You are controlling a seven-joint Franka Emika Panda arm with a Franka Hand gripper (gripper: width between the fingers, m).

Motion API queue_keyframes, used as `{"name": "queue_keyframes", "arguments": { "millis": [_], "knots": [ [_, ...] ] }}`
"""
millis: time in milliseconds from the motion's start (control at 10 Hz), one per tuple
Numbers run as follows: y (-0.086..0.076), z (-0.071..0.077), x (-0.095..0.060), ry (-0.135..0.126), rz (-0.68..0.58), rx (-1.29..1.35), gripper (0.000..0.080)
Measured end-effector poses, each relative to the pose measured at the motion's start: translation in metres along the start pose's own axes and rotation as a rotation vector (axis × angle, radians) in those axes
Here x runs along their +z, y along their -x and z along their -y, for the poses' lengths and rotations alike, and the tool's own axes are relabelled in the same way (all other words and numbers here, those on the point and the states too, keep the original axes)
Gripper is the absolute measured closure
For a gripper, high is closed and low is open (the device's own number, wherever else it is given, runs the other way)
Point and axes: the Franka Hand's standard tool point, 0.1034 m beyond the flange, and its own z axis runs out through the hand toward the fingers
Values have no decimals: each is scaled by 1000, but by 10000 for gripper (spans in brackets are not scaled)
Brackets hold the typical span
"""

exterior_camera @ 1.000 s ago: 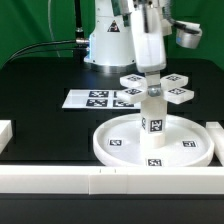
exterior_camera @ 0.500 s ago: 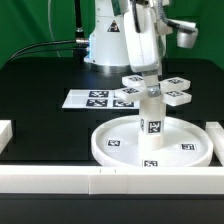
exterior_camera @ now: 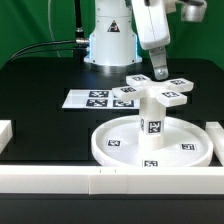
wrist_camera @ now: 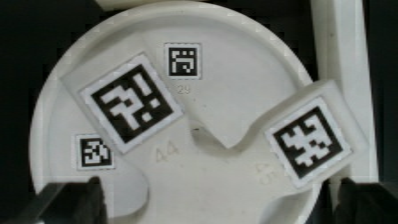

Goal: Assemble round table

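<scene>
Exterior view first, reading from its left: the marker board (exterior_camera: 98, 98) lies flat on the black table (exterior_camera: 40, 90), well apart from the work, there only as a reference for the cameras. A long white border rail (exterior_camera: 110, 180) runs along the near edge, and it probably serves as a stop for the parts. Next comes the large rimmed round disc (exterior_camera: 112, 146), lying flat near that rail with its rim up, so that it makes a steady base for what is built on it. At its middle the short cylinder leg (exterior_camera: 153, 118) stands upright, and the flat cross-shaped piece (exterior_camera: 152, 91) rests level on the leg's top, its arms reaching out to every side. Above and toward the exterior view's right hangs the gripper (exterior_camera: 160, 72), its fingers spread apart and holding nothing, clear of the cross; I judge the cross to be set down and let go. In the wrist view the cross (wrist_camera: 196, 120) fills the frame from above with two tags face up, the disc (wrist_camera: 214, 25) behind it, and dark fingertips (wrist_camera: 80, 195) show at the frame's edge, touching nothing.
</scene>
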Motion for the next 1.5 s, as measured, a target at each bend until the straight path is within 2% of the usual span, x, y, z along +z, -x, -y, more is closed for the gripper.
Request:
{"name": "queue_keyframes", "arguments": {
  "millis": [100, 200, 400, 500, 1100, 1200, 1500],
  "knots": [
    [1, 0, 1, 4, -3, -38, 151],
    [3, -1, 3, 30, -15, -238, 151],
    [6, 5, 3, 49, 1, -528, 151],
    [9, 7, 7, 73, 25, -637, 151],
    [8, 8, 9, 70, 39, -1035, 151],
    [7, 8, 9, 89, 30, -1188, 151],
    [15, 11, 9, 205, -3, -1624, 151]
  ]
}}
